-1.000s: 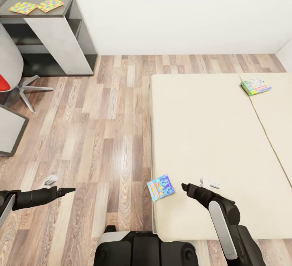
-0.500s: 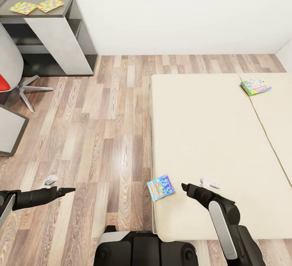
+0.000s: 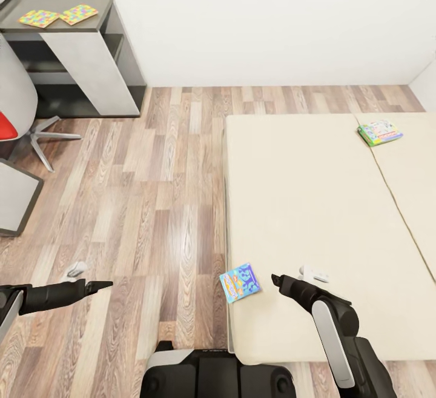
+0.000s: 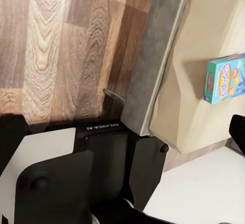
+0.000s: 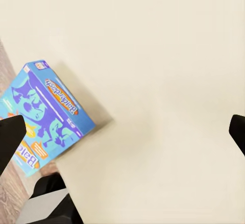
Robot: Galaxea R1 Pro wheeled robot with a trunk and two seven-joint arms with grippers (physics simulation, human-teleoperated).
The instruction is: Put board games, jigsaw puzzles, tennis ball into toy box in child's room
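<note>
A blue board game with white lettering lies on the near left corner of the bed, overhanging its edge; it also appears in the wrist views. My right gripper hovers open just right of it, with nothing between its fingers. A white-green board game rests far back on the bed's right side. Two bright jigsaw puzzles lie on the table's dark grey side unit. My left gripper is open over the floor. The toy box and tennis ball are out of view.
A swivel chair with a red seat stands at the left beside the side unit. A grey panel juts in at the left edge. Wood floor lies between the side unit and the bed. My own dark base sits at the bed's corner.
The whole head picture has shifted slightly downward, so the camera moved. Both arms and the blue board game hold their places.
</note>
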